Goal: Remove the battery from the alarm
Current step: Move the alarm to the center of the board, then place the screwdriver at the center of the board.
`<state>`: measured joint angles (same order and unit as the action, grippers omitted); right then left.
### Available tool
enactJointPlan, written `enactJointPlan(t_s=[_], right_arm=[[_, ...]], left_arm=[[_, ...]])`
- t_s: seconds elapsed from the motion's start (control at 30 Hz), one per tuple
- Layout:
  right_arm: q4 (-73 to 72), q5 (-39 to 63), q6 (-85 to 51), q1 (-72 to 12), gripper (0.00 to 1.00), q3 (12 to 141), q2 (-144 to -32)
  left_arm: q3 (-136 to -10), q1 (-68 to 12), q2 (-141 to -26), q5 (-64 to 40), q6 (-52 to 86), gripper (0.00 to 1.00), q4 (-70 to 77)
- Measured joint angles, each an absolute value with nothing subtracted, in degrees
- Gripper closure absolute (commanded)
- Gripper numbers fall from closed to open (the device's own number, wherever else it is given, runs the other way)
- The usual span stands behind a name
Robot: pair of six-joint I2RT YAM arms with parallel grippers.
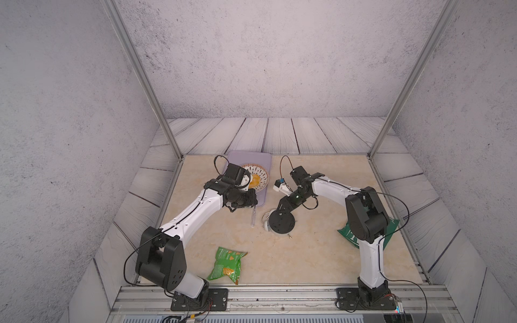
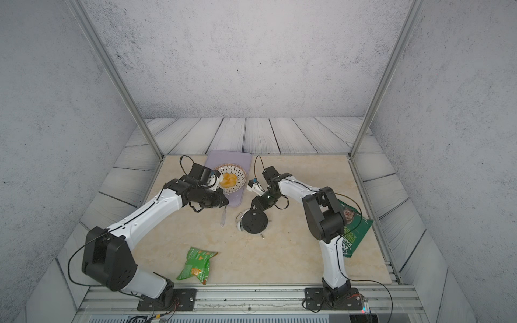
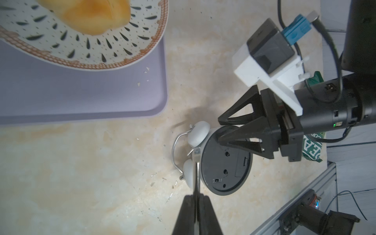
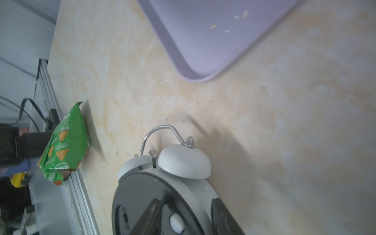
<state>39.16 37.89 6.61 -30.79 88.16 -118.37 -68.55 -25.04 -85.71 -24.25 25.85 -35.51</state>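
Hands: left hand (image 3: 196,205) pinches screwdriver (image 1: 253,214); right hand (image 3: 218,131), half-spread, straddles alarm (image 3: 224,162) rim.

Alarm (image 1: 280,222) lies face down near the purple tray (image 1: 264,165), black round back up, white twin bells (image 3: 198,134) and wire handle pointing toward the tray. Battery not visible; rear compartment cover looks shut.
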Motion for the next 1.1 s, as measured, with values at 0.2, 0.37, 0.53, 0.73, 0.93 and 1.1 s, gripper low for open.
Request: enactJointPlan(t_s=[0.2,0.37,0.53,0.73,0.93,1.1], right_arm=[[31.9,32.8,-0.1,-30.6,0.25,81.2,-109.0],[26.6,26.5,-6.6,-27.4,0.23,72.5,-93.4],[25.3,21.4,-15.5,-27.8,0.26,63.7,-84.9],[21.6,20.1,-31.2,-30.3,0.32,49.5,-82.7],[16.5,19.7,-38.9,-33.6,0.39,47.9,-84.9],[12.7,18.6,-41.5,-33.6,0.58,48.3,-88.0]], left_arm=[[-64.6,-22.0,-82.9,-29.1,34.2,1.0,-26.0],[-64.6,-21.1,-83.9,-30.9,36.8,1.0,-20.5],[-64.6,-21.2,-90.7,-29.4,32.4,1.0,-23.0],[-64.7,-22.3,-100.8,-26.5,26.5,1.0,-27.9],[-67.9,-23.3,-108.6,-23.4,22.2,0.78,-32.6],[-69.3,-23.7,-108.5,-21.5,20.8,0.53,-34.2]])
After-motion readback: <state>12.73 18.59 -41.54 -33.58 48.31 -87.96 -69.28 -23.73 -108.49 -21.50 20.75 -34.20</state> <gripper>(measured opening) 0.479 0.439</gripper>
